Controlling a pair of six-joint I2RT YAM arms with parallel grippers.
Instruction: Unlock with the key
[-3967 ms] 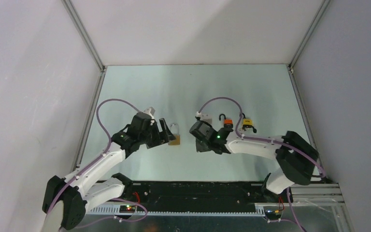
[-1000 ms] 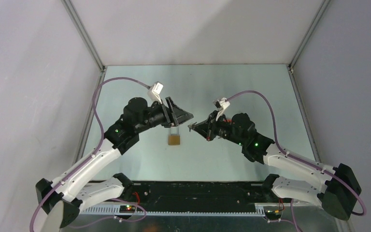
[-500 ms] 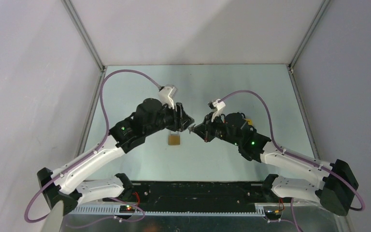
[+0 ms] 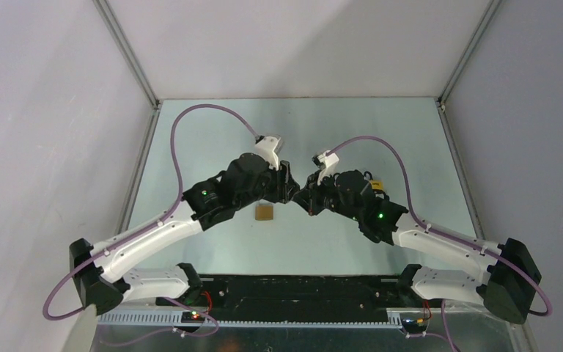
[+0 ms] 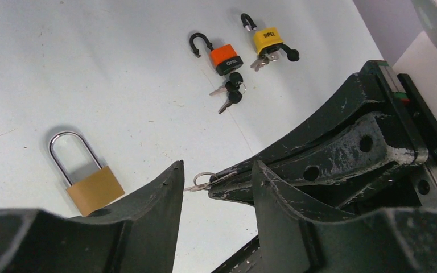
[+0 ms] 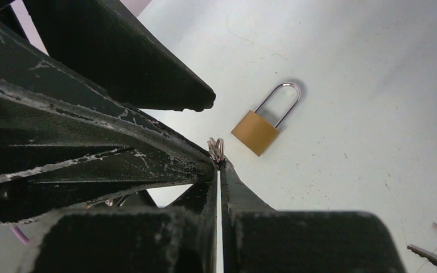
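Well, nearest the arm bases the brass padlock (image 4: 265,212) lies flat on the table (image 4: 212,132), its silver shackle seated in the body. Raised just above and a little beyond that padlock, the two grippers meet tip to tip. The right gripper (image 6: 218,166) is angled in from the padlock's right with its fingers pressed tight together, pinching the key (image 6: 216,149) so that its silver ring and a flat silver piece of it poke out past the tips. The left gripper (image 5: 218,169) is angled in from the padlock's left with its fingers about halfway apart, one on either side of the key and of the right gripper's tips; I cannot tell whether either finger touches the ring. Farther off, beyond the brass padlock and to its right, an orange padlock (image 5: 222,52) and a yellow padlock (image 5: 264,41) lie side by side, both with black shackles swung open. A small bunch of keys (image 5: 230,94) sits just beside the orange one
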